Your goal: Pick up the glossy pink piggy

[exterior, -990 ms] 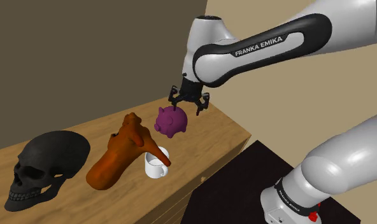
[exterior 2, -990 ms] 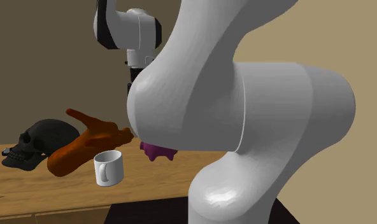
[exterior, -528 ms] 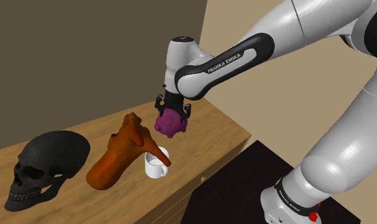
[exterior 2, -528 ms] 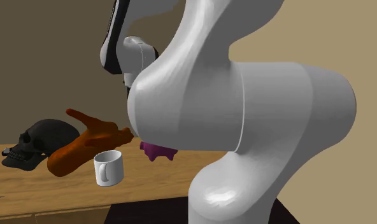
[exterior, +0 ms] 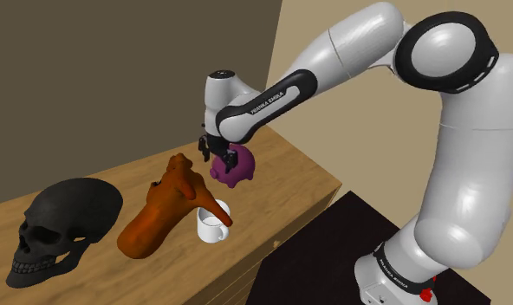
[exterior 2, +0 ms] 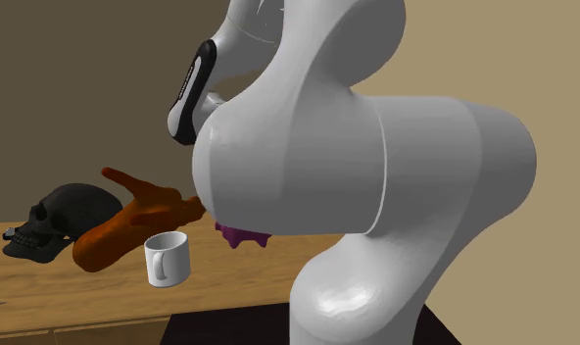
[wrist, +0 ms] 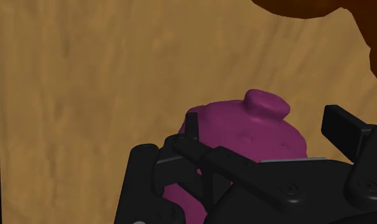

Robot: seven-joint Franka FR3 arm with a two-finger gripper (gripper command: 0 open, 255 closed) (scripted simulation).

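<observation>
The gripper (wrist: 264, 117) hangs open astride the magenta piggy (exterior: 236, 167), which stands on the table (exterior: 294, 176), not clasped. Best to sink a little, centre on the body and close gently, since round sides may slip. An orange figure (exterior: 159, 212) lies just beside the piggy, likeliest to be knocked; a white mug (exterior: 212, 229) sits near, a black skull (exterior: 64, 221) well apart.
</observation>
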